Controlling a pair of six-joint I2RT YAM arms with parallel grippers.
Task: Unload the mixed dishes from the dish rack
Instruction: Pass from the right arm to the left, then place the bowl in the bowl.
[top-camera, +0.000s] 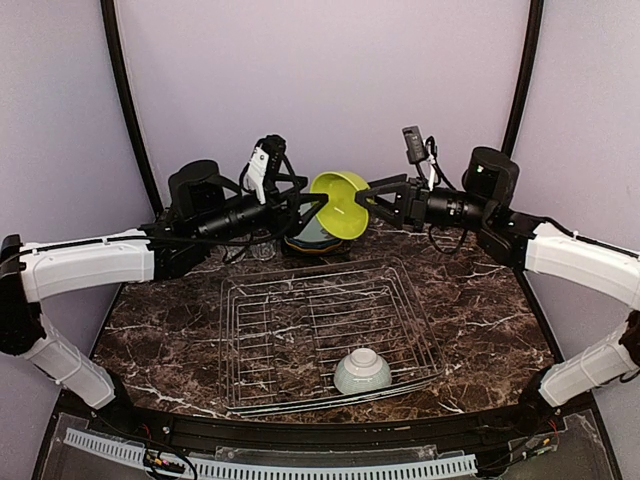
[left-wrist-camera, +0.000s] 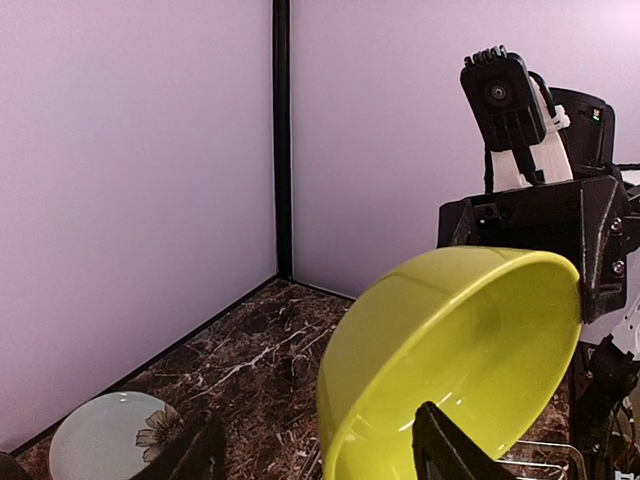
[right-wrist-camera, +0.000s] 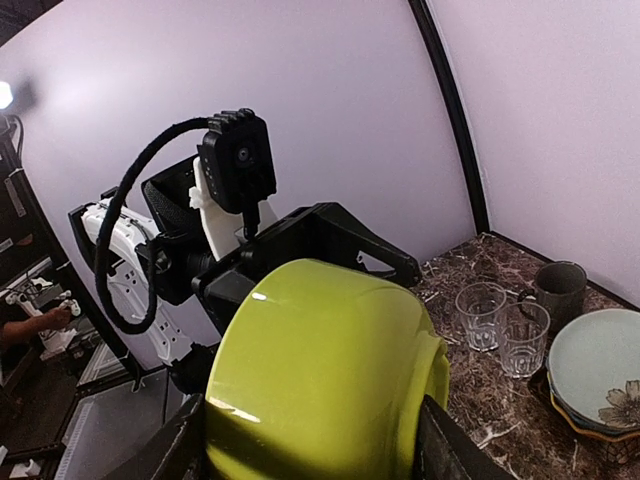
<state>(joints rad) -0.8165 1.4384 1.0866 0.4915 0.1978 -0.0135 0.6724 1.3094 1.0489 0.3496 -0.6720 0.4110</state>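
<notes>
From where I stood it looked like a handover. At the upper middle of the overhead view the lime-green bowl (top-camera: 340, 203) hung tipped in the air, beyond the dish rack (top-camera: 290, 330) and near the stacked plates (top-camera: 308, 240). The right gripper (top-camera: 374, 206) was clamped on its rim. The left gripper (top-camera: 316, 204) straddled the opposite rim, jaws apart. I judged the left had to close firmly before the right released. A pale bowl (top-camera: 362, 372) sat upturned in the rack.
</notes>
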